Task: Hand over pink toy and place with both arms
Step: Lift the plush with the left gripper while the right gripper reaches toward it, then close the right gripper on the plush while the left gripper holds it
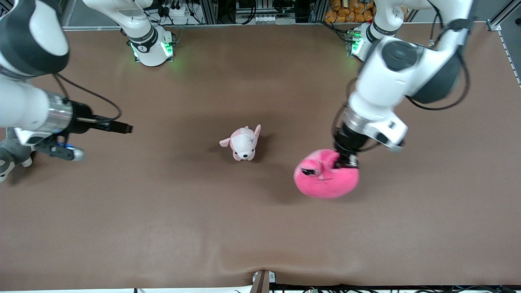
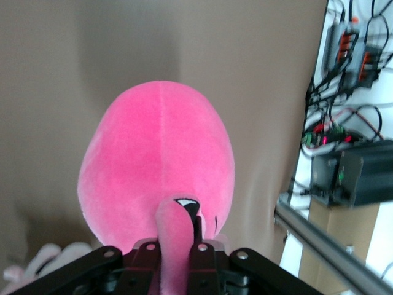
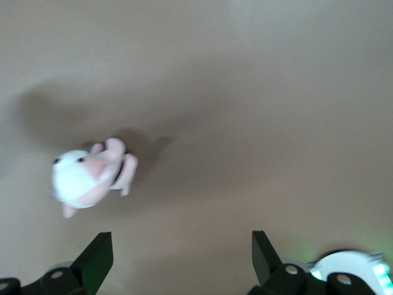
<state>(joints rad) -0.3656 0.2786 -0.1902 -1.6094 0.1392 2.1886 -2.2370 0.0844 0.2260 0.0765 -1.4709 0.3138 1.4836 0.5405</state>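
1. The left gripper is clamped on the pink toy; a fold of plush near the toy's eye is pinched between its fingers, and the round body bulges out past the fingertips.
2. The pink toy hangs from those fingers over the brown table, toward the left arm's end; its shadow lies on the cloth beside it.
3. The right gripper is spread wide, with nothing between its fingers; it hovers over the right arm's end of the table.
4. The small pale puppy plush lies on the table ahead of the right gripper's open fingertips, well apart from them, between the two grippers.
5. A grey-and-white plush sits at the table's edge under the right arm's wrist.
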